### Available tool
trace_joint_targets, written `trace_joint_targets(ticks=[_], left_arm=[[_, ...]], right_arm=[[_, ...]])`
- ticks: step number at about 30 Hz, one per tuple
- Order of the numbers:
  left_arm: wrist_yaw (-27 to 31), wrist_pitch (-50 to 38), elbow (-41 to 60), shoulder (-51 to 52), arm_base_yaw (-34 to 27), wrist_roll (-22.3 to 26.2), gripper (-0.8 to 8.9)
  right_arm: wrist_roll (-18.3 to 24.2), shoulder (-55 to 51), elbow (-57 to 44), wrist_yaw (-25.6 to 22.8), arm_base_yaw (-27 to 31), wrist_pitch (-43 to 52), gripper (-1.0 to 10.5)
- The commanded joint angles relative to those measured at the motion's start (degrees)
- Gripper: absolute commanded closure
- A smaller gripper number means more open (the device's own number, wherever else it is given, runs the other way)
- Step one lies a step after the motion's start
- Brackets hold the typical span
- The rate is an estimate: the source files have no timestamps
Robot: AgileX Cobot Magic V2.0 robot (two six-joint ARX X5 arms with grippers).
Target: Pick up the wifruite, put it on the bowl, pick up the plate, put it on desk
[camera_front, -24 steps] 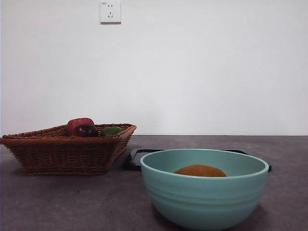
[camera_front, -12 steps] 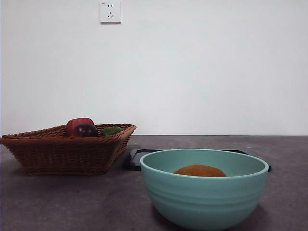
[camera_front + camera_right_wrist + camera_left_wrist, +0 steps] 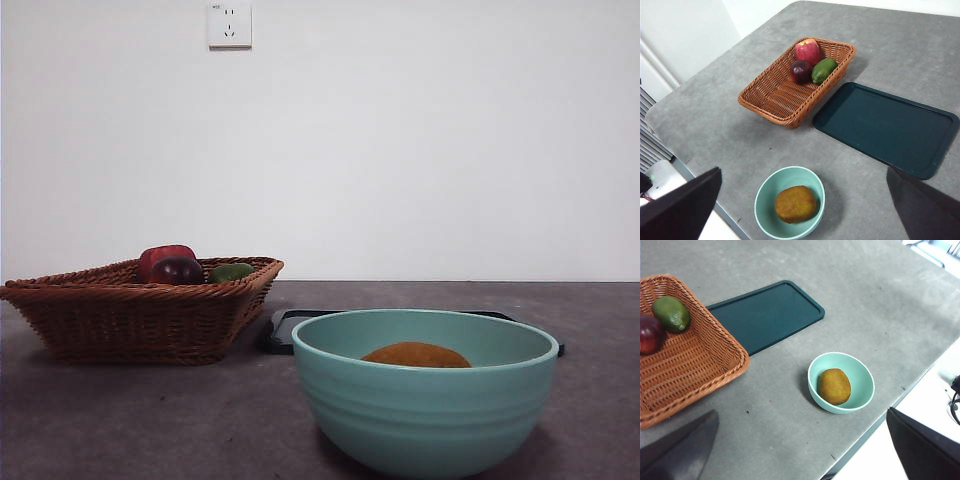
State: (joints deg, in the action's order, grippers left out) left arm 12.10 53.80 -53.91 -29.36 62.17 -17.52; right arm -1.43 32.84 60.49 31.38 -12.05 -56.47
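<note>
The orange-brown wifruite (image 3: 416, 354) lies inside the mint-green bowl (image 3: 425, 415) near the front of the desk (image 3: 150, 420). From above, the wifruite (image 3: 834, 386) rests on the bowl's (image 3: 864, 372) floor, touching nothing else. The plate (image 3: 765, 315), a flat dark green rectangular tray, lies on the desk behind the bowl and beside the basket. My left gripper (image 3: 801, 410) and right gripper (image 3: 804, 168) both hang high above the desk, open and empty. Neither arm shows in the front view.
A brown wicker basket (image 3: 775, 95) left of the plate (image 3: 885, 125) holds a red apple (image 3: 808, 50), a dark red fruit (image 3: 801, 71) and a green fruit (image 3: 823, 70). The bowl (image 3: 765, 200) stands close to the desk's front edge.
</note>
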Motion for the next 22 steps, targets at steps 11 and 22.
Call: trace_joint_targets(ticks=[11,22], left_arm=[[-2.3,-1.2,0.4,4.2,0.7,-1.0,2.19],[-8.7,-2.6,0.3,4.2,0.7,-0.9,2.19]], right_arm=[[-1.0,4.1,0.8,0.2,-0.3,-4.9,4.0],[-0.9,22.3,0.8,-4.5,-12.0,-6.8,4.1]])
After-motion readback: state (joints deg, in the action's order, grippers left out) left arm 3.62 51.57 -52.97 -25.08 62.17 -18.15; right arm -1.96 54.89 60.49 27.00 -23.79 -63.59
